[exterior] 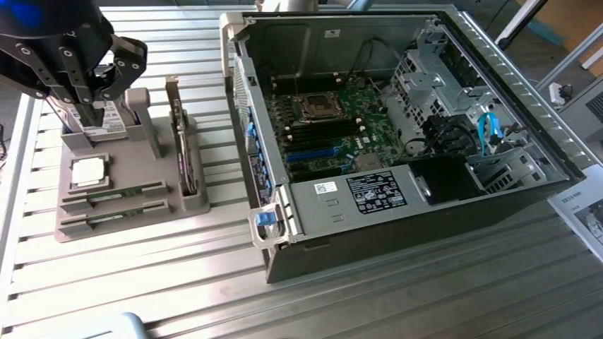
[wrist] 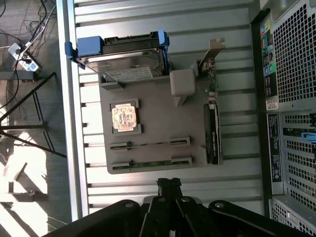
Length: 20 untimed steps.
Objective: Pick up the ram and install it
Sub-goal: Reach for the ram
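Two ram sticks, narrow and green, lie on edge in the slots of a grey holder (exterior: 123, 180): one ram stick (exterior: 115, 194) (wrist: 150, 144) and a second ram stick (exterior: 113, 214) (wrist: 150, 163) beside it. My gripper (exterior: 92, 119) (wrist: 169, 185) hangs above the holder at the exterior view's left, over the hard drive end. Its fingers are shut and hold nothing. The open computer case (exterior: 396, 127) lies on the exterior view's right, with its motherboard (exterior: 325, 131) exposed.
The holder also carries a silver hard drive (wrist: 129, 61) in a blue-tabbed bracket, a processor chip (wrist: 123, 117) and an upright card (exterior: 183, 152) with a metal bracket. Everything rests on a ribbed metal table (exterior: 141, 275). Cables and a stand lie on the floor (wrist: 24, 74).
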Tool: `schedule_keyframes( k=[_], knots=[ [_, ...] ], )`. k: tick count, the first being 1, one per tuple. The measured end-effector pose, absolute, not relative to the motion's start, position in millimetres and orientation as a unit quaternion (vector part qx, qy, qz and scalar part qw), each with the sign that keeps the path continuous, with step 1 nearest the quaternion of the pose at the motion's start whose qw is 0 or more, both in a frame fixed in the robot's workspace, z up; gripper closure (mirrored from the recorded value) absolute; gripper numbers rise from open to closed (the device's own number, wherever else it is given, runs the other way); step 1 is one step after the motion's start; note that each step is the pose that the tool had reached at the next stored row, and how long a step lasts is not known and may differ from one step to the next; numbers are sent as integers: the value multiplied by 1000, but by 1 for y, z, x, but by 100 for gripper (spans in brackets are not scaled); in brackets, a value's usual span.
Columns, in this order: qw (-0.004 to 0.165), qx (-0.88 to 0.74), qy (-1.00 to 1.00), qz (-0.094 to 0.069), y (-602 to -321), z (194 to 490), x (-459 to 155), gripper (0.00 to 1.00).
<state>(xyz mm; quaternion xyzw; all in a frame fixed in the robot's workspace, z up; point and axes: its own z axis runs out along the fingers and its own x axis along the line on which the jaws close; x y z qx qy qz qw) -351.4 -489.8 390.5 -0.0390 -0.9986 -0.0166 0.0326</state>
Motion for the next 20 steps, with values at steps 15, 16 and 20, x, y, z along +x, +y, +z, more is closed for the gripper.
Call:
schedule_keyframes(
  k=[15, 16, 20],
  knots=[
    [13, -41, -999, 32, -490, 389, -355, 89],
    [6, -41, -999, 31, -490, 389, -355, 89],
    [6, -41, -999, 31, -490, 389, -355, 89]
  ],
)
